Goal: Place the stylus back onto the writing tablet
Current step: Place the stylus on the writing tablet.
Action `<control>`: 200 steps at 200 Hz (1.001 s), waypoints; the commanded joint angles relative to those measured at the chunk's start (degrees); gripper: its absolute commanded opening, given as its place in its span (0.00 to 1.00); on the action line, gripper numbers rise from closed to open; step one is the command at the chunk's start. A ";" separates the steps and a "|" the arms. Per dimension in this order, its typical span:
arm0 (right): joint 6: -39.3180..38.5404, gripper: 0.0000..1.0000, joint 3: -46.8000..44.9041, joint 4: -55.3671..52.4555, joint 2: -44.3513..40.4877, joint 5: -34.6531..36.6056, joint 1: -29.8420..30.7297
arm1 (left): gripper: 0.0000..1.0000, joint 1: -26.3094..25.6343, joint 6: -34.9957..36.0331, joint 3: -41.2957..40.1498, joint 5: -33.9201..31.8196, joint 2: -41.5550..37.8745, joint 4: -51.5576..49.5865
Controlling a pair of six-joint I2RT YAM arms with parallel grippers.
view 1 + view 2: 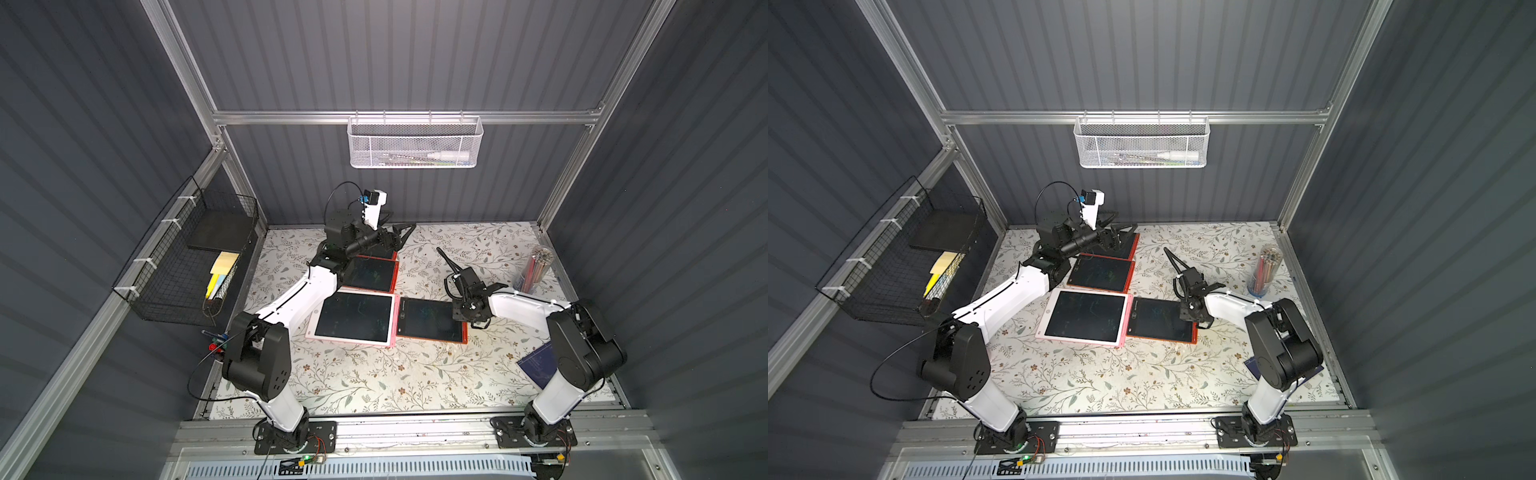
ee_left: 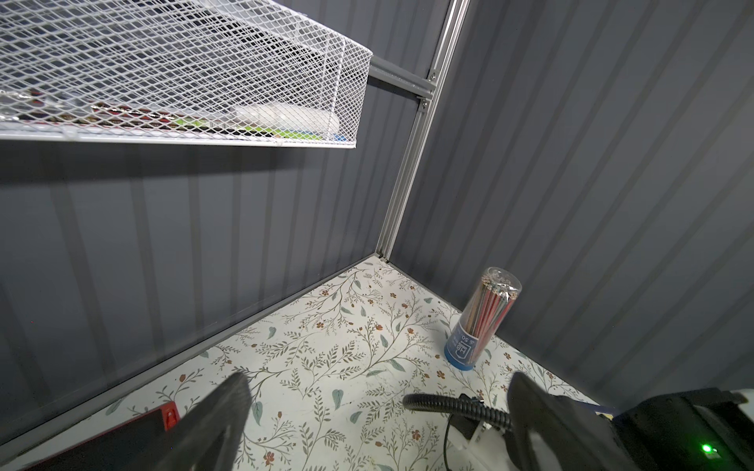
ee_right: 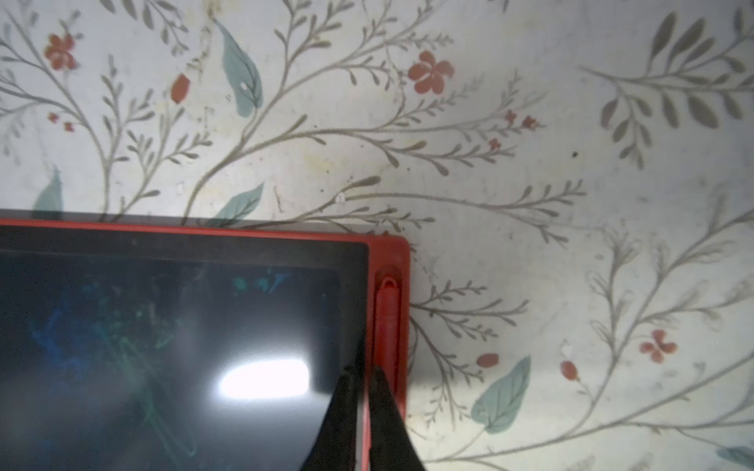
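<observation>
A red stylus [image 3: 386,314] lies in the slot along the edge of a red-framed writing tablet [image 3: 204,228], which sits front right among the tablets [image 1: 430,320]. My right gripper [image 3: 365,375] points straight down over that edge. Its jaws stand a narrow crack apart with nothing between them, and one fingertip [image 3: 383,391] covers the stylus's lower end. In both top views the wrist [image 1: 469,305] hides the fingers. My left gripper [image 2: 377,407] is wide open and empty, raised at the back of the table [image 1: 399,230] above the rearmost tablet.
A pink tablet [image 1: 353,318] and a second red one [image 1: 372,274] lie beside the first. A clear tube of pencils [image 1: 534,270] stands at the right wall. There is a blue notebook [image 1: 538,363], a white mesh basket [image 1: 415,143] on the back wall and a black wire basket [image 1: 187,257] on the left.
</observation>
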 commanded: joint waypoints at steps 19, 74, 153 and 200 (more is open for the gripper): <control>-2.09 0.20 0.07 2.09 -5.32 0.29 -0.18 | 0.99 -0.16 0.75 0.57 -3.29 -3.15 0.26; -3.89 0.41 -4.08 4.64 -12.29 -1.05 -3.61 | 1.00 -0.16 0.14 -2.17 -10.50 -6.57 1.04; -1.89 0.00 -3.58 -2.58 -6.32 -5.74 -3.03 | 0.99 -0.16 1.04 -3.99 -10.75 -7.25 0.04; -1.60 0.00 -1.69 -3.42 -1.13 -5.90 -2.49 | 0.99 -0.16 3.20 -4.19 -9.25 -7.89 -0.41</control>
